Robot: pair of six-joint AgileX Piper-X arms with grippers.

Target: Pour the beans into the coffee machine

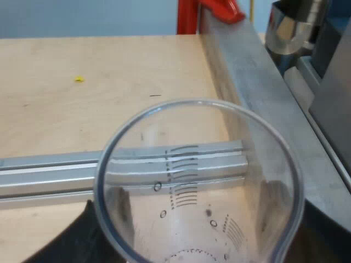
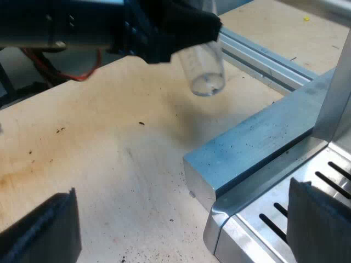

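Observation:
My left gripper [image 1: 203, 244] is shut on a clear measuring glass [image 1: 197, 181], and I look straight into its mouth. Printed scale lines show on its wall and only a few specks lie inside. In the right wrist view the same glass [image 2: 205, 68] hangs tilted above the wooden table, held by the left gripper [image 2: 175, 27], near the espresso machine's metal base [image 2: 258, 142]. My right gripper [image 2: 181, 230] is open, its black fingers [image 2: 44, 230] far apart with nothing between them, low over the table by the machine's slotted drip tray [image 2: 307, 181].
An aluminium rail [image 1: 49, 170] runs across the wooden table [image 1: 82, 109] under the glass. The machine's grey side [image 1: 258, 82] stands close beside the glass, with a shiny metal part [image 1: 288, 30] and something red [image 1: 219, 8] beyond it. Dark crumbs dot the table [image 2: 109, 164].

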